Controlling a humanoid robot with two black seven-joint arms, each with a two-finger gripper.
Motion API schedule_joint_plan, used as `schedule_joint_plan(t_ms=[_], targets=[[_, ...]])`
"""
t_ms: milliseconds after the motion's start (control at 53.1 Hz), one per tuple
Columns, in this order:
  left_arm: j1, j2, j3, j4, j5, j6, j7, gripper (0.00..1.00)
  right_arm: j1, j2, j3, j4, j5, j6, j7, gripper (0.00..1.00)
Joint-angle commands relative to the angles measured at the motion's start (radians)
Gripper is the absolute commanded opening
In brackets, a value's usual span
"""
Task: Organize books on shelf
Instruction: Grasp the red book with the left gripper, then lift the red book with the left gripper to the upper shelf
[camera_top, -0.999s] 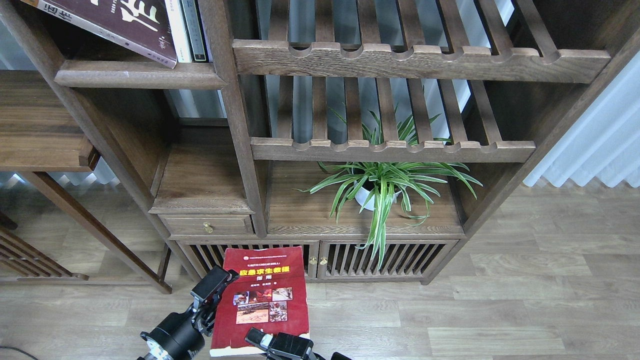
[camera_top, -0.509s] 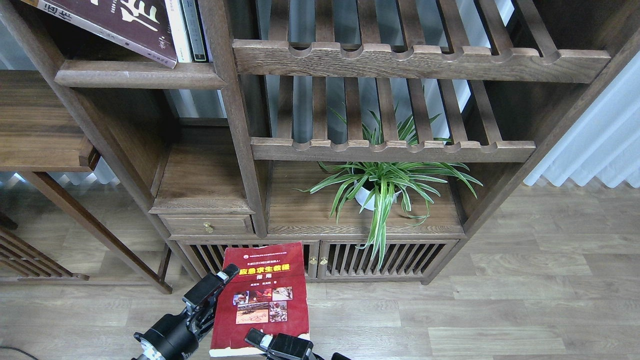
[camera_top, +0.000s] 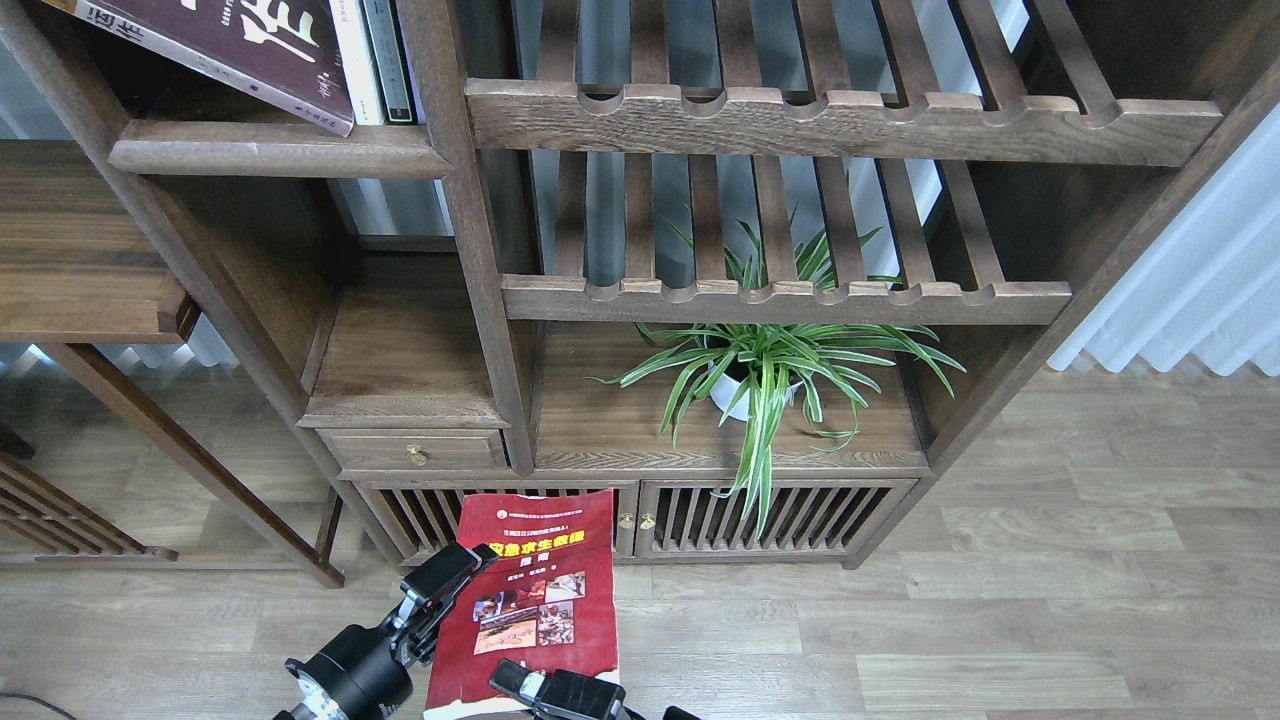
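Head view showed the left hand (camera_top: 455, 570) at the bottom of the frame, its dark fingers lying against the left edge of the red book (camera_top: 535, 595); whether they pinched that edge or only pressed on it could not be told. The right hand (camera_top: 530, 683) sat at the book's lower edge, mostly cut off by the frame, and its grip could not be told either. Between them the book was held up in front of the low cabinet doors (camera_top: 700, 515), cover facing the camera, slightly tilted to the right.

Farther out and well above, the shelf (camera_top: 270, 150) in the upper-left bay already carried the maroon book (camera_top: 230, 45), leaning to the left, with pale spines (camera_top: 372, 60) upright just beside it against the post (camera_top: 460, 200). A potted plant (camera_top: 765, 375) stood on the lower board to the right, well apart from the book.

Likely risks: a large, limp paperback held only at its edges could sag or slip during the long lift. Its top corner could also catch the rounded shelf front or the post. Pushed in carelessly, it might knock the leaning maroon book flat.
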Motion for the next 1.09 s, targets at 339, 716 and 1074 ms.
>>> schedule_joint_plan(t_ms=[339, 716, 1074], targets=[[0.041, 0.298, -0.203, -0.066, 0.027, 0.0, 0.019, 0.0, -0.037, 0.0, 0.242, -0.011, -0.073, 0.0, -0.024, 0.98], [-0.147, 0.464, -0.46, -0.066, 0.062, 0.0, 0.013, 0.0, -0.067, 0.0, 0.283, -0.015, -0.079, 0.0, -0.024, 0.98], [-0.528, 0.619, -0.542, -0.046, 0.061, 0.0, 0.042, 0.0, -0.084, 0.0, 0.285, -0.02, -0.088, 0.0, -0.024, 0.98]])
